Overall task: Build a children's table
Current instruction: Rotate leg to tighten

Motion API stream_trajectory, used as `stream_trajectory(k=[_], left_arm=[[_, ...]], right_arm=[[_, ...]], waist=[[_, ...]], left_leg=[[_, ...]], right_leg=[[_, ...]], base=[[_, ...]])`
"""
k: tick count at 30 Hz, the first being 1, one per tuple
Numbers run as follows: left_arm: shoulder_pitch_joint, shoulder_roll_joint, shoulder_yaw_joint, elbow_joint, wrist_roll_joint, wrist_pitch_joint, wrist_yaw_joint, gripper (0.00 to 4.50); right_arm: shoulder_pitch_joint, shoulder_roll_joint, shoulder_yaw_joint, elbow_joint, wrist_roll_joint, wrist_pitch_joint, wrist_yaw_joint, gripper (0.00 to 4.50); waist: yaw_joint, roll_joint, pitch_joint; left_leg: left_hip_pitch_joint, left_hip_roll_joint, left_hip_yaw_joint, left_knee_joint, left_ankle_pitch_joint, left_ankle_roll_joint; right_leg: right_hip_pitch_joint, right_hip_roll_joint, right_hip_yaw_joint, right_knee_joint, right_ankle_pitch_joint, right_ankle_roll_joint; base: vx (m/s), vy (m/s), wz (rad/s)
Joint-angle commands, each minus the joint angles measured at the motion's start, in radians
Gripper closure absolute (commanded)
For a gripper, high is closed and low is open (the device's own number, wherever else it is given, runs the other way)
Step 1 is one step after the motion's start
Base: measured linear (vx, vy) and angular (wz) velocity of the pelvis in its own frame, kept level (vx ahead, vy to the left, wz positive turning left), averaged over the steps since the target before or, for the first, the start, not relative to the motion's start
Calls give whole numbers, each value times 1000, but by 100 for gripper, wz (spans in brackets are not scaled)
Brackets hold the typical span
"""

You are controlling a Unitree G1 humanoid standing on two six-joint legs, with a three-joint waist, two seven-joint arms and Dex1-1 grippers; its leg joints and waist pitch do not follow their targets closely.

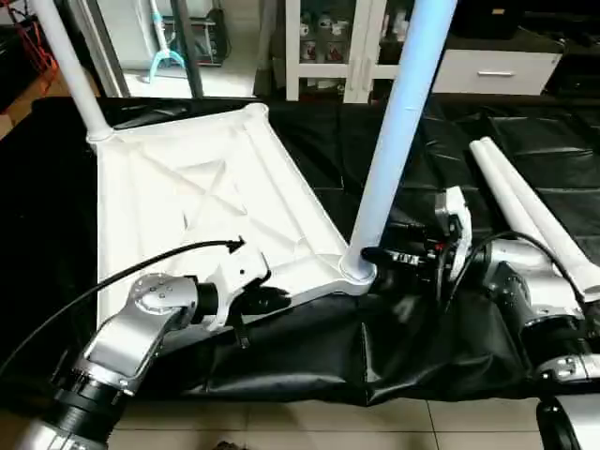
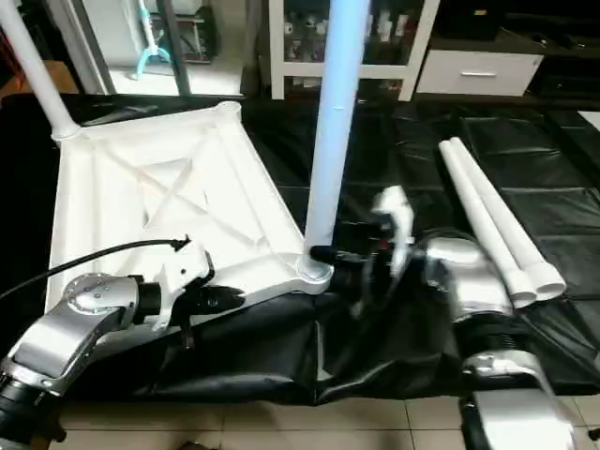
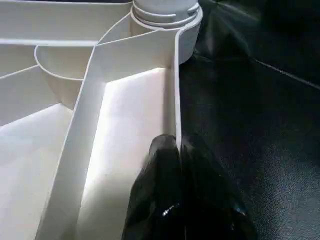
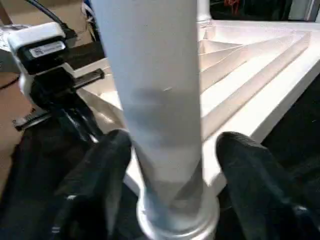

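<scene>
The white tabletop (image 1: 187, 197) lies underside up on a black sheet. One white leg (image 1: 70, 70) stands in its far left corner socket. Another leg (image 1: 398, 122) stands upright in the near right socket (image 1: 356, 267). My right gripper (image 4: 170, 150) is open around this leg just above the socket. Its fingers (image 4: 250, 165) flank the tube on both sides, and on one side a gap shows between finger and tube. My left gripper (image 3: 177, 150) is shut on the tabletop's near rim, left of that socket, and it also shows from above (image 1: 267, 300).
Two loose white legs (image 1: 525, 202) lie side by side on the black sheet (image 1: 450, 150) at the right. The sheet's front edge hangs over tiled floor (image 1: 309, 427). A white shelf unit (image 1: 328, 47) and a drawer cabinet (image 1: 492, 70) stand behind.
</scene>
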Motion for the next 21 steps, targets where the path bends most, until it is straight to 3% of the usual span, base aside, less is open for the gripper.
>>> stream_trajectory(k=[1, 9, 14, 17, 19, 20, 21], left_arm=[[-7, -5, 10, -12, -17, -12, -6, 450], [5, 9, 11, -34, -25, 1, -17, 450], [1, 3, 10, -29, -19, 3, -7, 450], [-16, -16, 9, -12, -6, 27, 32, 450], [-61, -73, 2, 47, 44, 65, 142, 450], [-61, -73, 2, 47, 44, 65, 142, 450], [-92, -115, 3, 89, 77, 96, 226, 450]], right_arm=[[1, 10, 5, -17, 9, 8, 5, 202], [9, 30, 15, -23, 13, 27, 4, 248], [-2, 49, 0, 20, -27, -17, -72, 258], [-19, 77, -12, 83, -77, -71, -230, 259], [-42, 145, -69, 176, -101, -99, -540, 261], [-42, 145, -69, 176, -101, -99, -540, 261], [-48, 179, -95, 215, -110, -109, -694, 262]], waist=[[2, -7, -66], [4, -5, -66], [3, -4, -66], [-3, -4, -64], [-18, -3, -61], [-21, -2, -58], [-21, -2, -61]], left_leg=[[33, 20, -9, -55, -76, 98], [33, 20, -10, -55, -67, 97], [34, 20, -10, -54, -70, 92], [35, 20, -11, -58, -96, 76], [37, 20, -11, -63, -131, 39], [39, 19, -11, -66, -134, 32], [40, 19, -12, -64, -135, 27]], right_leg=[[34, -26, 10, -61, 191, -306], [35, -26, 10, -60, 191, -307], [33, -26, 10, -60, 190, -307], [33, -29, 11, -63, 147, -304], [30, -30, 14, -69, 73, -298], [28, -30, 15, -71, 61, -296], [29, -31, 16, -71, 59, -297]], base=[[0, 0, 0], [0, 0, 0], [0, 0, 0], [0, 0, 0], [0, 0, 0], [0, 0, 0], [0, 0, 0]])
